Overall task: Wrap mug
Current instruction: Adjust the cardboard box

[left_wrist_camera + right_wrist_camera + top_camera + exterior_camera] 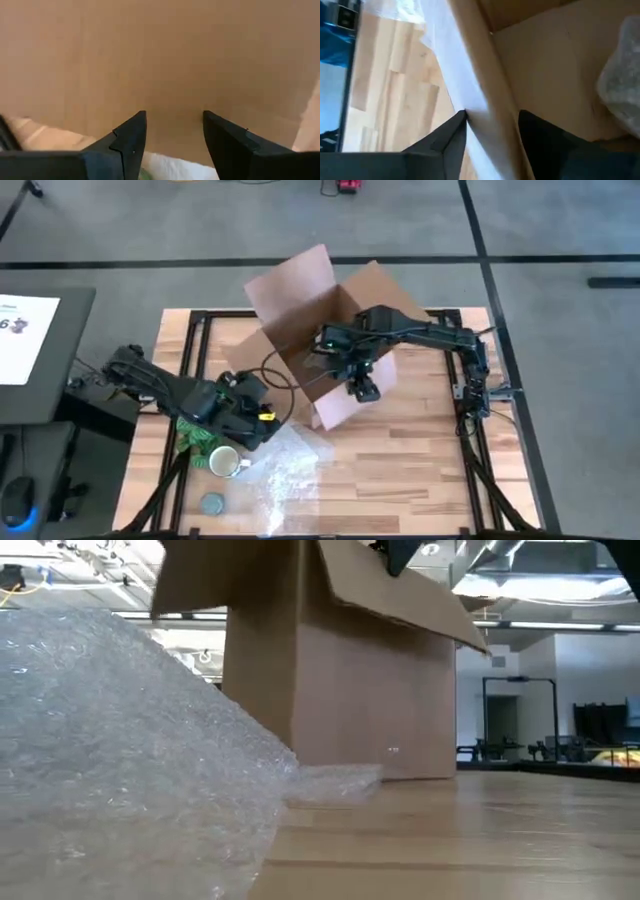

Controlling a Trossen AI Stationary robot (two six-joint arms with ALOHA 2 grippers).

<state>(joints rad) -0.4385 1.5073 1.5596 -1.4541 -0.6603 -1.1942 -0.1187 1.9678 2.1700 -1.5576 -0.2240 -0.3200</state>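
Observation:
The white-cream mug (225,462) stands on the table at the near left, touching the left edge of a bubble wrap sheet (285,475). My left gripper (265,420) is open just beyond the mug, close to the outer wall of the open cardboard box (320,320), with nothing between its fingers (130,145). My right gripper (362,388) is open over the box's near wall. In the right wrist view one finger (452,137) is outside that wall and the other is inside the box. My right gripper comes from above, pointing down, astride the top edge of the box's near wall (492,107). A gap shows between the fingers, and I cannot tell whether either finger touches the cardboard.
A green patterned bundle (195,438) lies under my left arm. A flat grey-blue disc (212,502) sits near the table's front left corner. Something in bubble wrap (622,80) lies inside the box. In the low view the bubble wrap sheet (120,770) rises in front of the box (340,690).

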